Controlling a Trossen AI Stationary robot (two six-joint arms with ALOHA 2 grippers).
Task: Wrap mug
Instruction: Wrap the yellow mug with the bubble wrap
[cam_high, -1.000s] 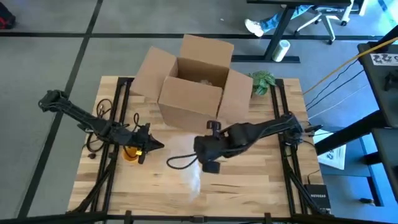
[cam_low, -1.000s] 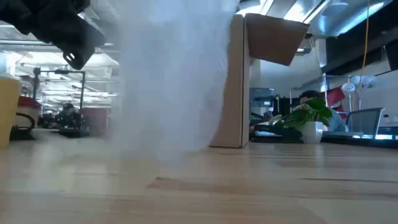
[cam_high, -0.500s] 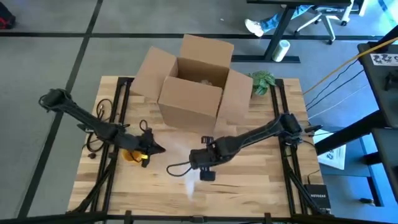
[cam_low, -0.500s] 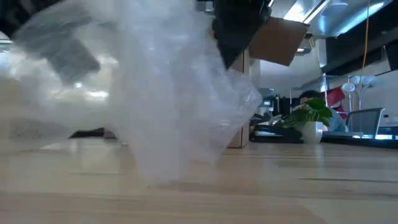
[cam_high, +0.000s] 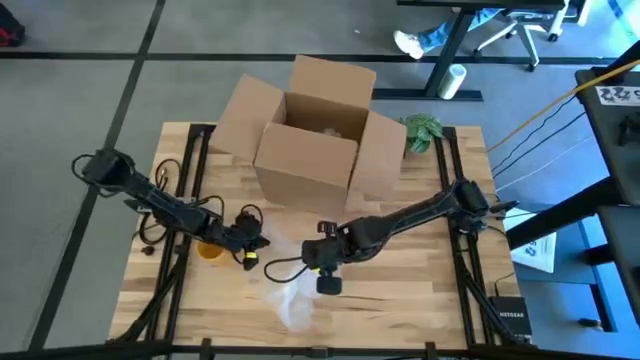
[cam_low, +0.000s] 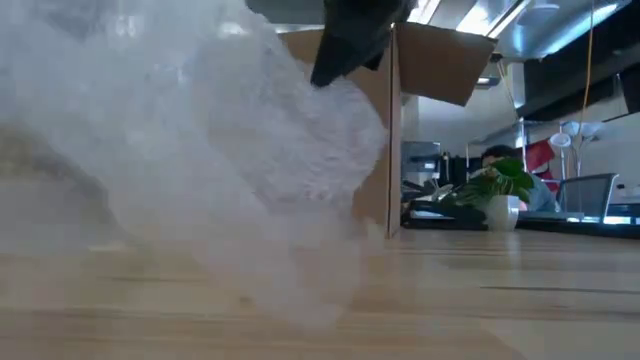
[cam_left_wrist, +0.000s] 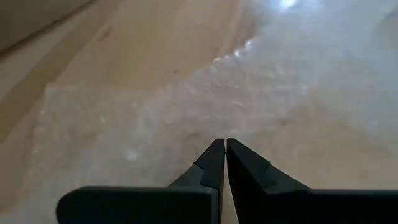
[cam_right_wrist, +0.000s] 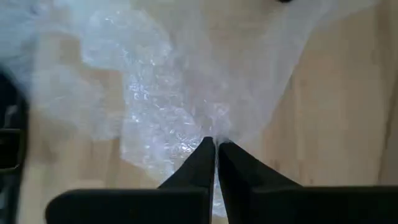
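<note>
A yellow mug (cam_high: 208, 249) stands on the wooden table (cam_high: 420, 300), partly hidden under my left arm. A clear bubble wrap sheet (cam_high: 290, 295) lies crumpled to its right, with one part raised; it fills the low view (cam_low: 200, 170). My right gripper (cam_high: 322, 272) is shut on the raised part. My left gripper (cam_high: 252, 248) is shut just right of the mug, at the sheet's left edge (cam_left_wrist: 186, 106). My right gripper pinches a bunched fold of the bubble wrap (cam_right_wrist: 214, 134) between its two fingers, coming slanting down from the table's right. The held part is lifted (cam_low: 330, 110); the rest hangs slack with its lower part on the table. My left gripper's shut tips sit right at the flat sheet (cam_left_wrist: 222, 134); whether they touch it cannot be told.
An open cardboard box (cam_high: 318, 130) stands at the table's far middle, a small potted plant (cam_high: 421, 130) to its right. A black cable loop (cam_high: 276, 267) lies between the grippers. Bare wood lies at the near right.
My right gripper has gone toward the table's near left and down, dragging the bubble wrap with it; the sheet now bunches nearer the front edge. My left gripper has moved right past the mug, toward the wrap.
</note>
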